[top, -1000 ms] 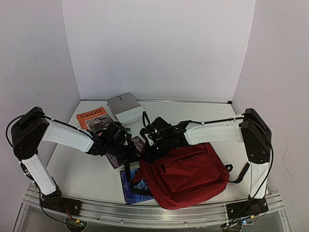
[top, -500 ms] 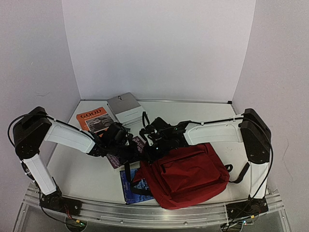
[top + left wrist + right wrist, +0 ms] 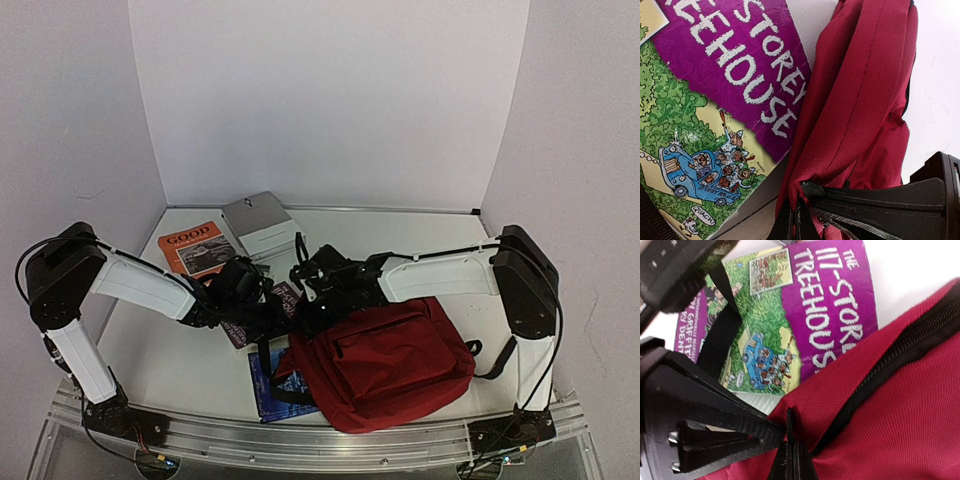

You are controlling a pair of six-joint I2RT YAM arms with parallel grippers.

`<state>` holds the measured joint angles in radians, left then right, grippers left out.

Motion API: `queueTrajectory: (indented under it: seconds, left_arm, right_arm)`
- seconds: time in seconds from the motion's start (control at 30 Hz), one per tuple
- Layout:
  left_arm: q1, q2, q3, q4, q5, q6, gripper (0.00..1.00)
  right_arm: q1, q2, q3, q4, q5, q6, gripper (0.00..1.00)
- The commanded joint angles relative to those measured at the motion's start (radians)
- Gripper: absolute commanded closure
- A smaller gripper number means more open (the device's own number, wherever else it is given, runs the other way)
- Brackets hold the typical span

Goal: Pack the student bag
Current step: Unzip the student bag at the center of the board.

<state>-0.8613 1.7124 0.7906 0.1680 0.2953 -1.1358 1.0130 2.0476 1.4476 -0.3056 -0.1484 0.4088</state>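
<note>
Top external view. Item: student bag (image 3: 390,365), red, lying flat toward the near right part of the desk (image 3: 170,360), front pocket up, black straps trailing off its right side. Left gripper (image 3: 283,312) and right gripper (image 3: 312,308) meet at the bag's far left corner, near the desk's middle; the wrists hide the jaws here. Also on the desk: an orange book (image 3: 193,246) and a grey box (image 3: 260,226) toward the far left corner, a purple book (image 3: 240,330) under the grippers, and a blue book (image 3: 265,385) partly beneath the bag's near left edge.

Left wrist view. Left gripper (image 3: 792,217) is clenched on a fold of the bag's (image 3: 855,100) red fabric at a seam, with cloth between the tips. The purple book (image 3: 730,100), a Treehouse title, lies just beside the fabric.

Right wrist view. Right gripper (image 3: 789,442) is clenched on the red fabric just beside the black zipper (image 3: 890,355). The purple book (image 3: 805,315) lies beyond, with a black strap (image 3: 722,335) across it.

Step in hand, as judged: gripping the bag's top edge at two points to work its mouth open. Whether the zipper is undone cannot be told. Handling advice: raise both pinches together and draw them apart evenly, since each holds only a thin fold that could slip. Keep the zipper line taut. Avoid dragging the bag across the books beneath it.
</note>
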Motion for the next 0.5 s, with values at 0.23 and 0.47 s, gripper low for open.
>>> queueTrajectory:
  seconds: [0.23, 0.47]
  left_arm:
    - [-0.011, -0.064, -0.044, -0.005, -0.021, -0.018, 1.0]
    - [-0.017, -0.096, -0.059, -0.019, -0.017, 0.009, 1.0]
  right_arm:
    - [-0.005, -0.116, 0.048, 0.078, 0.322, 0.054, 1.0]
    - [-0.031, -0.075, 0.12, 0.094, 0.336, 0.058, 1.0]
